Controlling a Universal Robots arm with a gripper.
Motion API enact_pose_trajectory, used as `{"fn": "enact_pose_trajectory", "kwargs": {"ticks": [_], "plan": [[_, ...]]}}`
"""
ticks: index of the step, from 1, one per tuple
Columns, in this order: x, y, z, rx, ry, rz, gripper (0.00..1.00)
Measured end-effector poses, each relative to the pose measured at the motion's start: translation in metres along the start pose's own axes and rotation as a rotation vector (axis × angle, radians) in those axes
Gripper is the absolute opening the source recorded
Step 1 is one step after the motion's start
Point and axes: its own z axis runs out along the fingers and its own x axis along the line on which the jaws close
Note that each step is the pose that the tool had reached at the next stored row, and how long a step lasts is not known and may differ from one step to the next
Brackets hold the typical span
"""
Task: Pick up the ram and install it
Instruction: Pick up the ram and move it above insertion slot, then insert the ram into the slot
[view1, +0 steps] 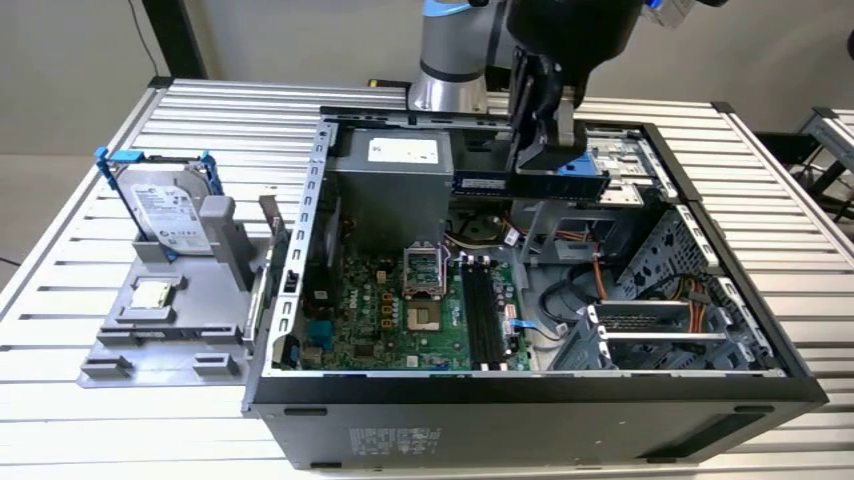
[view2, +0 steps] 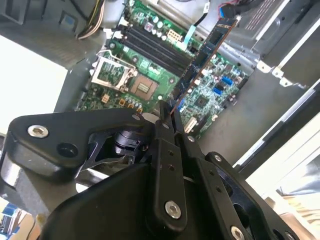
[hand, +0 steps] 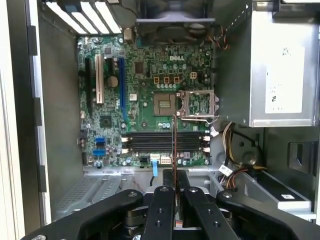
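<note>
gripper clamped on ram | ram betw. fingers, above mobo

The gripper seemingly holds the ram above the case.

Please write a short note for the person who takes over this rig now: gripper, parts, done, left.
Gripper: jaws shut on the ram.
Ram: held in the air over the open computer case, above the motherboard.
Memory slots: black, no stick seen in them.
Done: the pick-up.
Left: the ram is not yet in a slot.
</note>
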Motion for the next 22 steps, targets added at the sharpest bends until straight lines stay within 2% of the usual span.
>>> {"fn": "enact_pose_trajectory", "kwargs": {"ticks": [4, 6, 11, 15, 22], "plan": [[0.0, -0.0004, 0.0, 0.0, 0.0, 0.0, 0.0], [-0.0032, -0.0004, 0.0, -0.0001, 0.0, 0.0, 0.0], [-0.0225, 0.0, 0.0002, -0.0001, 0.0001, 0.0, 0.0], [-0.0342, -0.0001, 0.0002, -0.0001, 0.0001, 0.0, 0.0], [-0.0357, -0.0013, 0.0003, 0.0007, -0.0001, -0.001, 0.0]]}}
